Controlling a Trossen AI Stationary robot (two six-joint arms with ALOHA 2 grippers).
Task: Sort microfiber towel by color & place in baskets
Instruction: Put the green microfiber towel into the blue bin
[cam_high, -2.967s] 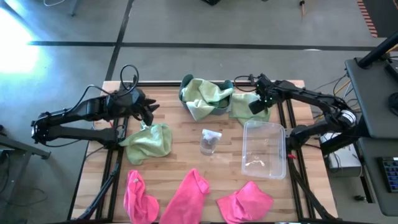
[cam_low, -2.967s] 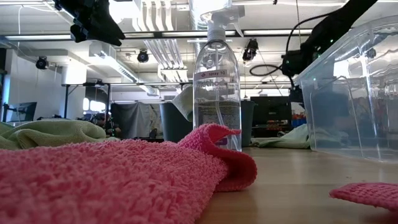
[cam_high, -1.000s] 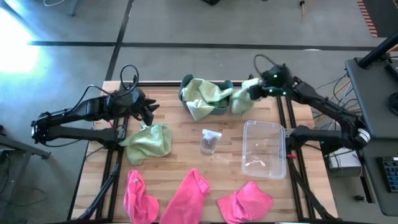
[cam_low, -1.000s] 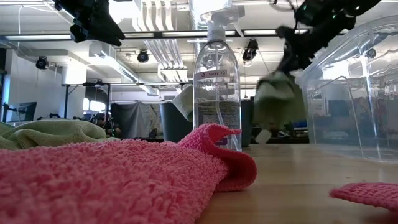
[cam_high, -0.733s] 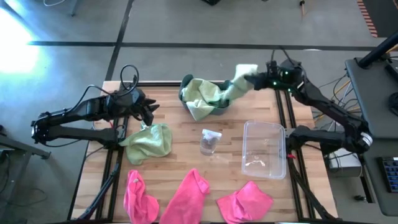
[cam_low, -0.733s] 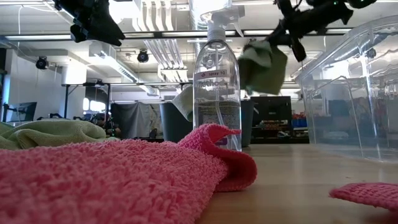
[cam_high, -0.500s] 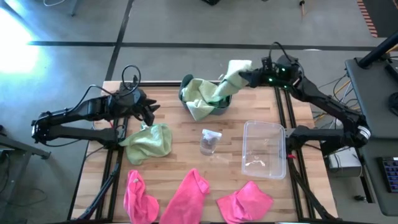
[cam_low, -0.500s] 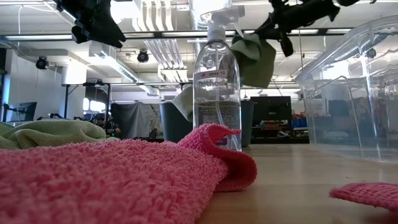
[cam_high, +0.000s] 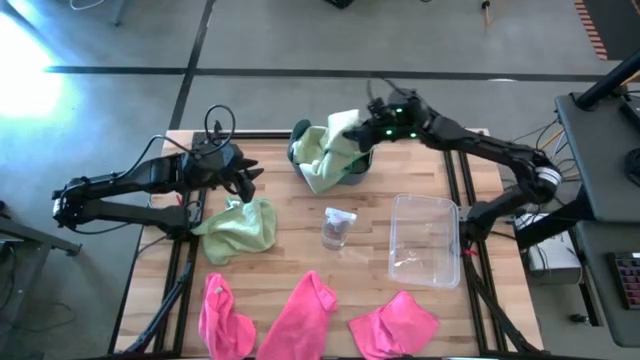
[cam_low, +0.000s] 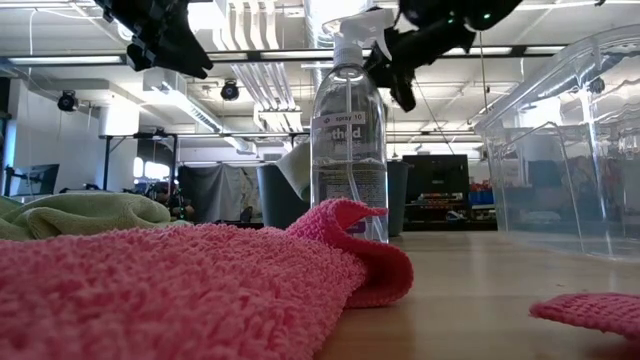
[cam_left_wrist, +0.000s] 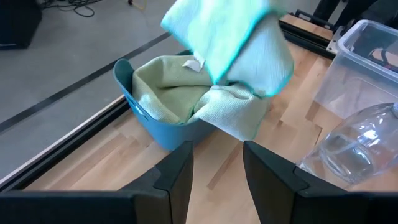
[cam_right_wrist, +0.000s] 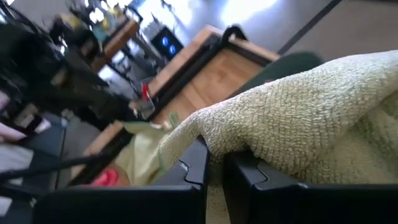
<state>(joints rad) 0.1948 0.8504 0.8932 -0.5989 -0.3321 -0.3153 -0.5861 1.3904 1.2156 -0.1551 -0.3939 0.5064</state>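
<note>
My right gripper (cam_high: 362, 130) is shut on a light green towel (cam_high: 340, 133) above the dark teal basket (cam_high: 352, 172) at the table's far middle. A second green towel (cam_high: 318, 160) lies in that basket and drapes over its near rim. My left gripper (cam_high: 246, 182) hovers open over a third green towel (cam_high: 240, 226), which lies crumpled on the table's left. Three pink towels (cam_high: 226, 320) (cam_high: 302, 315) (cam_high: 396, 322) lie along the near edge. The clear basket (cam_high: 426, 238) stands at the right. My right gripper pinches a bunched fold of the green towel (cam_right_wrist: 214, 140) between its two fingers. The fingers come roughly level from the table's right. The towel (cam_left_wrist: 230, 43) hangs off the fingertips over the teal basket (cam_left_wrist: 155, 124); whether its lower end touches the towel inside, I cannot tell.
A clear spray bottle (cam_high: 338, 228) stands mid-table between the teal basket and the pink towels, left of the clear basket. Bare wood lies between the bottle and the left green towel.
My right gripper has swung from the table's far right toward the left and upward, now shut on the green towel. The towel has been carried clear of the table and now hangs above the teal basket. My left gripper has shifted slightly toward the right.
</note>
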